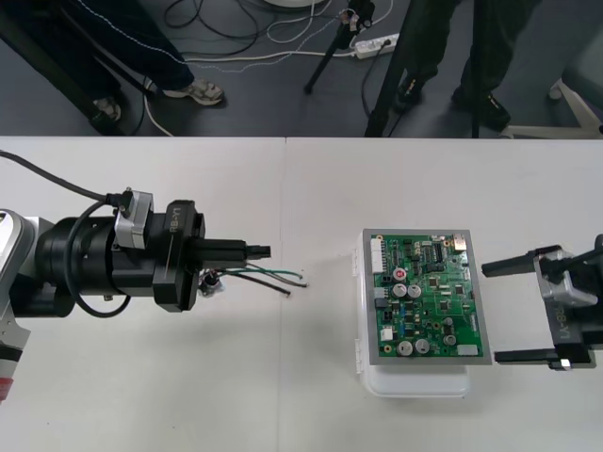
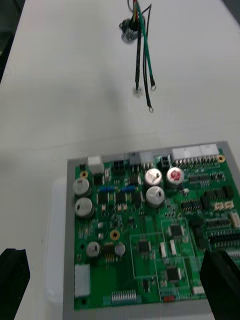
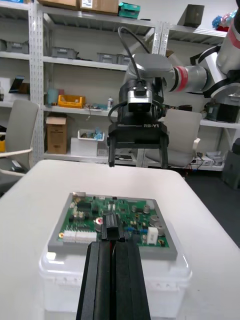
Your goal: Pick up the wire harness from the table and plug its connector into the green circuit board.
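The small wire harness (image 1: 273,274) of thin green, black and red wires is at the left gripper (image 1: 254,250). Its small black plug (image 3: 111,226) is pinched at the tips of the closed black fingers. Its round metal socket (image 1: 209,281) hangs just under the gripper body, and the loose wire ends trail out toward the board. Those ends hang clear of the plain light table (image 1: 283,377).

What your next move turns on is this: the flat green circuit board (image 1: 426,299) on its white plastic base (image 1: 415,382) lies straight ahead along the long axis of the left fingers, toward the robot's right, with a stretch of bare table between. The fingers already point at the board's nearer edge, so I judge the approach to be mostly a straight advance plus a fine line-up. The left arm carries the plug, and it is the arm to work with.

The right gripper (image 1: 494,313) sits just beyond the board's far edge. Its fingers are spread wide and hold nothing, and they straddle that side.

In the front view, the plug sticks out past the fingertips. In the right wrist view, several small black and white connectors line the board edge that faces the harness, but you cannot make out which one takes this plug, nor which way up the plug is held.
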### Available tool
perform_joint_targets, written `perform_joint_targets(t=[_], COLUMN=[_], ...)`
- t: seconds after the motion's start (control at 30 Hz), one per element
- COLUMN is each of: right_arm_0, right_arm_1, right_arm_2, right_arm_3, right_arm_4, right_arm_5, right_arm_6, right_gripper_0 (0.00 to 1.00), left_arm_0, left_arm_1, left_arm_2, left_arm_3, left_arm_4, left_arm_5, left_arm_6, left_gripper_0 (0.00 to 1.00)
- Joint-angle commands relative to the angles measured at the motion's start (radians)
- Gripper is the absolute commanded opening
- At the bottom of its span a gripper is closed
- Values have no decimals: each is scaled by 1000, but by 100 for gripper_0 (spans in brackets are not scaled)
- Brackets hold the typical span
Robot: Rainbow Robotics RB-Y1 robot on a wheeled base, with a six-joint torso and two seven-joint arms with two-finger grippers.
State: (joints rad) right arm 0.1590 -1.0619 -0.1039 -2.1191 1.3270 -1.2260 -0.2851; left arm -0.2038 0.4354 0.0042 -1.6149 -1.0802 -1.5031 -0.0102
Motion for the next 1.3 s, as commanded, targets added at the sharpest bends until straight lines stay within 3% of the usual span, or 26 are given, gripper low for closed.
perform_joint_targets(t=[0.03,0.17,0.7,1.3], right_arm_0=[16,16,-6,-151], right_arm_1=[-33,-33,23,57], right_arm_2=[-86,-117,-112,90], right_arm_3=[-12,-13,-85,-65], right_arm_4=[103,178,551,828], right_arm_5=[-112,-178,-185,-185], right_arm_6=[-28,-25,-43,-220], right_gripper_0=[100,100,100,100], left_arm_0=[6,3,-49,-92], left_arm_1=[26,26,0,-90], left_arm_2=[-23,-64,-158,-165], left_arm_3=[67,130,320,326], left_arm_4=[-6,-10,-63,-193], left_arm_5=[-68,-68,-60,14], left_arm_6=[-105,-171,-335,-346], left_gripper_0=[0,0,0,0])
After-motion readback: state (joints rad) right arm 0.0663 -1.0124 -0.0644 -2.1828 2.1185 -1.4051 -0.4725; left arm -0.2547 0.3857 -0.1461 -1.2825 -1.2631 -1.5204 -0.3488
